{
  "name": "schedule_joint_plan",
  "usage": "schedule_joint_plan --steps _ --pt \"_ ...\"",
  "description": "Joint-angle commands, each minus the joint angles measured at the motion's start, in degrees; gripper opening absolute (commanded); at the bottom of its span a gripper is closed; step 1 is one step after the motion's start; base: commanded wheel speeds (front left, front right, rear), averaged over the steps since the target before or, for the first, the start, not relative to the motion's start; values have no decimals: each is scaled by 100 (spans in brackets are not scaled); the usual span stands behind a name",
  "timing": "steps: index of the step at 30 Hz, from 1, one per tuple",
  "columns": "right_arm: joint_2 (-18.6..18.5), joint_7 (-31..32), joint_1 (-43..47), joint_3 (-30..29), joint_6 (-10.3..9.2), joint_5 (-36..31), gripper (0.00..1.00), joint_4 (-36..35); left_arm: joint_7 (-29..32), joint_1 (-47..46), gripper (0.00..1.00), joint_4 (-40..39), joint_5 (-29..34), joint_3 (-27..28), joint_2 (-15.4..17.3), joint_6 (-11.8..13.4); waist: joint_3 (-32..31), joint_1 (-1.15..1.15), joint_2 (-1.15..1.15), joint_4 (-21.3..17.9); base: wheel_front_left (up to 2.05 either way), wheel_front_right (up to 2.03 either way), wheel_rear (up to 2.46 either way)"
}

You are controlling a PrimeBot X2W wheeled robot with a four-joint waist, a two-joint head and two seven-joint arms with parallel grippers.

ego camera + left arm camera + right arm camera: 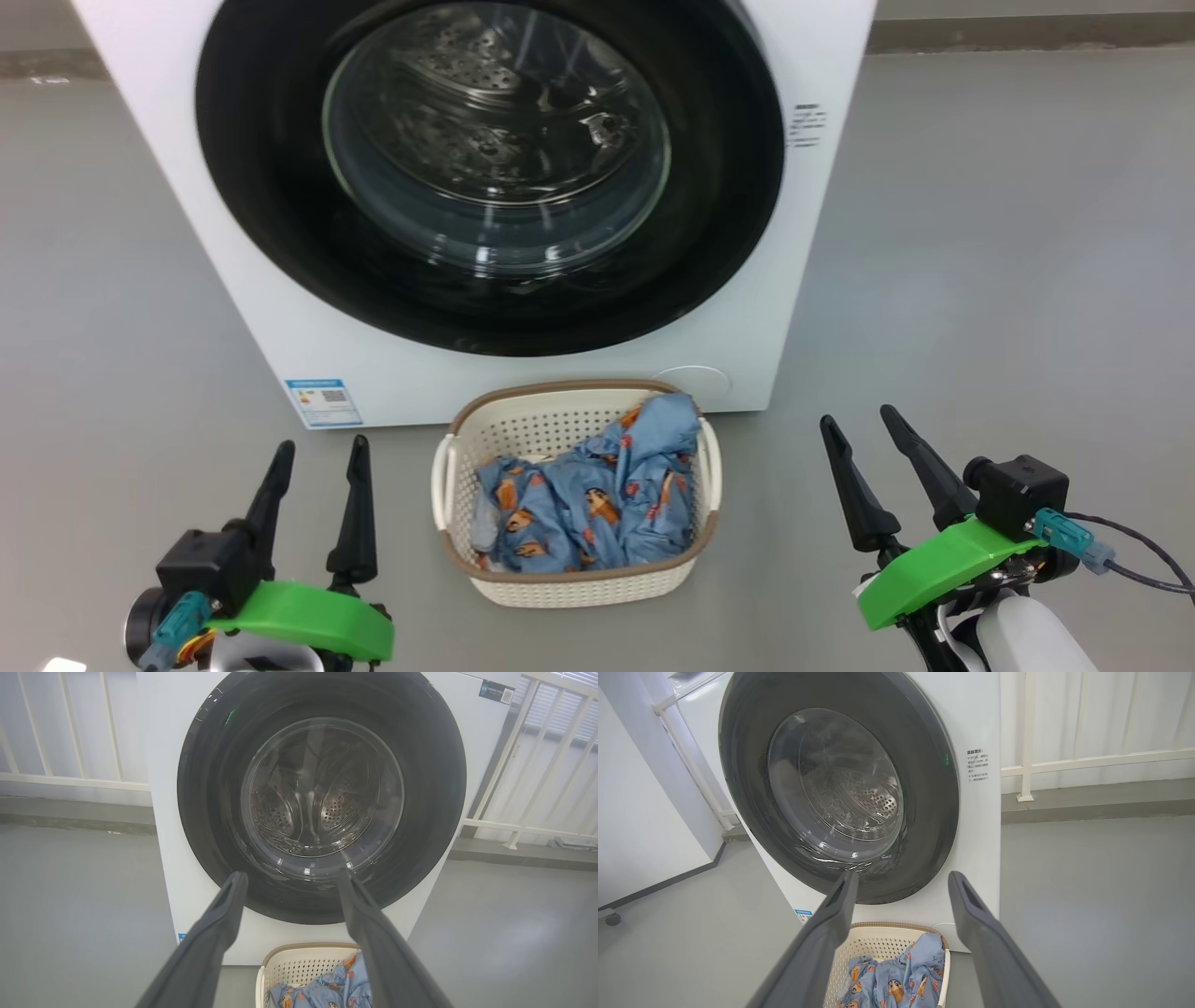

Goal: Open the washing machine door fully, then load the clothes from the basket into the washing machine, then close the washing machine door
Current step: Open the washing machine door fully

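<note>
Ahead and above me, door [261, 187] stood shut; basket [560, 586] of clothes [597, 495] sat between my left gripper [321, 446] and right gripper [857, 417], both spread wide, empty. Which edge swings was unclear; neither arm looked nearer.

We see a smooth grey floor [980, 233] with a soft sheen of light, running back to a low grey kerb [1087, 805]. On the kerb stands a white railing [70, 781] of slim upright bars, with pale curtain-like folds [1111, 709] behind it. To one side rises a plain white wall [640, 812] with dark skirting [668, 882].
</note>
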Motion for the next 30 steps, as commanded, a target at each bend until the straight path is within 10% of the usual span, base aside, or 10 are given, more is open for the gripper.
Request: schedule_joint_plan --steps 1,30 --pt "21 -75 -187 117 8 -17 100 -139 -37 -240 100 -167 -21 206 71 1 -1 0 0 -1 95 95 -190" --pt "11 -76 -185 141 8 -3 100 -115 -37 -235 100 -122 -52 193 71 -10 11 0 0 -15 18 18 -36"
